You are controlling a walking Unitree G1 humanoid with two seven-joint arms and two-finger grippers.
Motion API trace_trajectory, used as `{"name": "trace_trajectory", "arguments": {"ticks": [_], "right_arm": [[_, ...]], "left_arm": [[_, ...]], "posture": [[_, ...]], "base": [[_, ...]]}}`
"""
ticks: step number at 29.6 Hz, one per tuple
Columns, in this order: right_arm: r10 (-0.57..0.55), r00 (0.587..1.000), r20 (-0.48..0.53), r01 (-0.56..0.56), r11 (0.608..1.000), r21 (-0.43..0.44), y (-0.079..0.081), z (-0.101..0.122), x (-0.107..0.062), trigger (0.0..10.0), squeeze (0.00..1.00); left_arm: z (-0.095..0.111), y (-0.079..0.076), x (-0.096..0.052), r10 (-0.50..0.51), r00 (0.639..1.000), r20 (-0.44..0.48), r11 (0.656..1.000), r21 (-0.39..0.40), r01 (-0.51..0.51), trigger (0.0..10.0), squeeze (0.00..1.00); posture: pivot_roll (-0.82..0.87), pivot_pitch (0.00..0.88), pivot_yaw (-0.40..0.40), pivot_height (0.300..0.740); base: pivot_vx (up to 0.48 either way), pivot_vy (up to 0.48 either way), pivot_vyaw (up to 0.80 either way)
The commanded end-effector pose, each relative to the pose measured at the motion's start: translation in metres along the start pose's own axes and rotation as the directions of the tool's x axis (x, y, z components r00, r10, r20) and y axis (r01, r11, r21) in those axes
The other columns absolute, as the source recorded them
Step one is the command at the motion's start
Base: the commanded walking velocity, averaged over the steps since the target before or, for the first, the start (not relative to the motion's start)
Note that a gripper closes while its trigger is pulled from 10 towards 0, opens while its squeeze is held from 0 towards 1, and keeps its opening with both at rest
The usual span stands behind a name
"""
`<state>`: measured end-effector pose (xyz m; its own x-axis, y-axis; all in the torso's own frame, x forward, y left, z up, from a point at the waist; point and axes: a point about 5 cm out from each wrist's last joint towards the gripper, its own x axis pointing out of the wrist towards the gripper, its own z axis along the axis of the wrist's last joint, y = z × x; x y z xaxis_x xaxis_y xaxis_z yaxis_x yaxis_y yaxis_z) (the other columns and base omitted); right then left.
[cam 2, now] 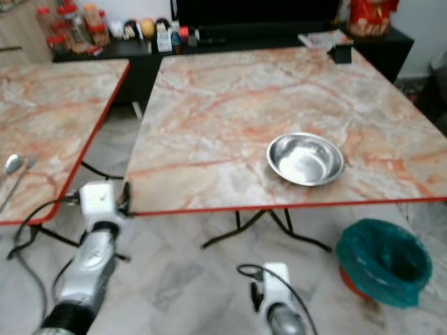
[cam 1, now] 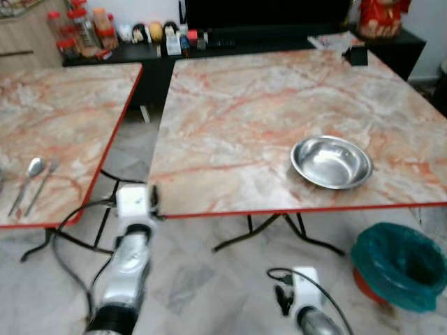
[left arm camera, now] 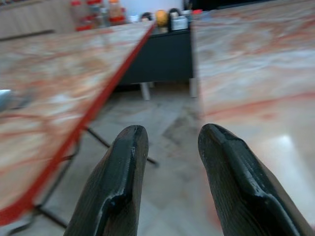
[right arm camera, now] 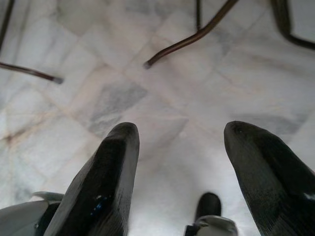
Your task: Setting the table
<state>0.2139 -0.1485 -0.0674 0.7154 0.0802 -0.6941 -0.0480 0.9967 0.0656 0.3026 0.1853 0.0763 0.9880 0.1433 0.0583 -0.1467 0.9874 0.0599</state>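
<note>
So the steel bowl is already sitting on the right tabletop near its front edge, while the spoon and fork lie side by side on the left tabletop. Looks like the cutlery is the next thing to fetch. Left gripper is raised in the gap between the two tables, fingers apart and empty. Right gripper hangs low over the floor, wide open, nothing in it. Next move probably means swinging left toward that spoon.
</note>
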Motion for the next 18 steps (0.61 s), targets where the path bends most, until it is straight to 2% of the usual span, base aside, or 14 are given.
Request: {"name": "trace_trajectory", "arguments": {"ticks": [1, 6, 12, 13, 16, 17, 18], "right_arm": [[-0.022, 1.000, -0.012, 0.022, 1.000, 0.004, -0.008, -0.003, -0.002, 10.0, 0.00], [-0.023, 1.000, -0.014, 0.023, 1.000, 0.005, -0.008, -0.004, -0.002, 10.0, 0.00], [-0.021, 1.000, -0.013, 0.021, 1.000, 0.006, -0.007, -0.003, -0.002, 10.0, 0.00], [-0.022, 1.000, -0.012, 0.022, 1.000, 0.008, -0.007, -0.003, -0.001, 10.0, 0.00], [-0.023, 1.000, -0.013, 0.023, 1.000, 0.009, -0.006, -0.003, -0.001, 10.0, 0.00], [-0.026, 1.000, -0.014, 0.026, 1.000, 0.012, -0.007, -0.004, -0.002, 10.0, 0.00], [-0.026, 1.000, -0.014, 0.026, 1.000, 0.012, -0.007, -0.004, -0.002, 10.0, 0.00]], "left_arm": [[0.002, -0.007, -0.001, -0.033, 0.999, 0.014, 0.999, 0.003, 0.033, 10.0, 0.00], [-0.017, 0.009, -0.016, -0.004, 0.999, -0.052, 0.999, 0.050, 0.007, 10.0, 0.00], [-0.047, 0.016, -0.029, -0.026, 0.979, -0.200, 0.994, 0.102, 0.047, 10.0, 0.00], [-0.060, 0.016, -0.033, -0.048, 0.959, -0.279, 0.993, 0.092, 0.076, 10.0, 0.00], [-0.071, 0.019, -0.039, -0.052, 0.939, -0.341, 0.992, 0.090, 0.087, 10.0, 0.00], [-0.083, 0.022, -0.046, -0.053, 0.908, -0.415, 0.994, 0.068, 0.089, 10.0, 0.00], [-0.083, 0.022, -0.046, -0.053, 0.908, -0.415, 0.994, 0.068, 0.089, 10.0, 0.00]], "posture": [[-0.02, 0.045, 0.068, 0.728], [-0.01, 0.047, 0.068, 0.728], [-0.01, 0.043, 0.070, 0.728], [-0.01, 0.040, 0.072, 0.728], [-0.02, 0.036, 0.075, 0.728], [-0.02, 0.032, 0.079, 0.728], [-0.02, 0.032, 0.079, 0.728]], "base": [[0.000, 0.349, 0.00], [0.000, 0.343, 0.00], [0.000, 0.000, 0.00], [0.000, 0.000, 0.00], [0.000, 0.000, 0.00], [0.000, 0.000, 0.00], [0.000, 0.000, 0.00]]}}
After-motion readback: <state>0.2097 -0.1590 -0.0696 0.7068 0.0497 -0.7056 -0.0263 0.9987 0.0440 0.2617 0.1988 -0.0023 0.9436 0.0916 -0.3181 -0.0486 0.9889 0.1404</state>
